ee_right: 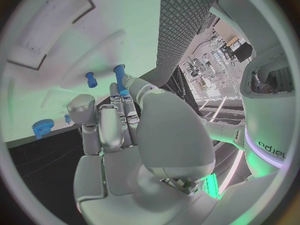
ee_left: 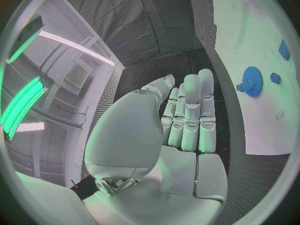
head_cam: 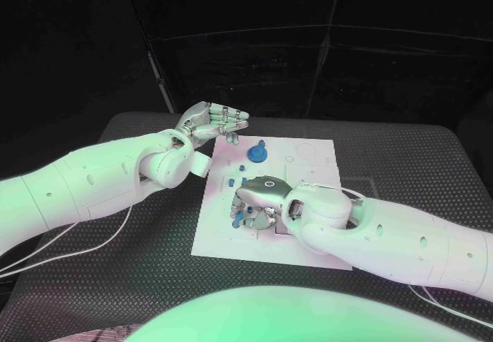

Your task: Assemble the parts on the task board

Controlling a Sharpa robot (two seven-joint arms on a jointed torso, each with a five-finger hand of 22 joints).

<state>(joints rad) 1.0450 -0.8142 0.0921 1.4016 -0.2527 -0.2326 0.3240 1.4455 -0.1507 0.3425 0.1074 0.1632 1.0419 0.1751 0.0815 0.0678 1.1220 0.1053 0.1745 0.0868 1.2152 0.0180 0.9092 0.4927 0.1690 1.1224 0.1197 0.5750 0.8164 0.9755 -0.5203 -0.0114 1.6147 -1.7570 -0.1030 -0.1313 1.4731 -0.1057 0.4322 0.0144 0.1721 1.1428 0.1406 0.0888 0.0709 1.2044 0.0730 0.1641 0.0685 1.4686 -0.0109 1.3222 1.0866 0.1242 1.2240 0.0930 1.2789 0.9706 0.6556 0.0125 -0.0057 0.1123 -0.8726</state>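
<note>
The white task board (head_cam: 308, 164) lies mid-table. A blue gear (head_cam: 258, 151) (ee_left: 253, 81) sits near its far edge, with a small blue peg (ee_left: 275, 77) beside it. My left hand (head_cam: 211, 122) (ee_left: 187, 120) hovers at the board's far left corner, fingers straight and side by side, holding nothing. My right hand (head_cam: 264, 201) (ee_right: 115, 130) reaches down onto the board's near middle. A blue peg (ee_right: 119, 78) stands tilted at its fingertips, its lower end hidden behind them, so a grip is unclear. A second blue peg (ee_right: 91, 79) stands just beside it, untouched.
The black table (head_cam: 411, 153) extends around the board on all sides. More small blue parts (head_cam: 241, 168) lie between the gear and my right hand. The gear (ee_right: 42, 128) also shows toward the board's edge in the right wrist view.
</note>
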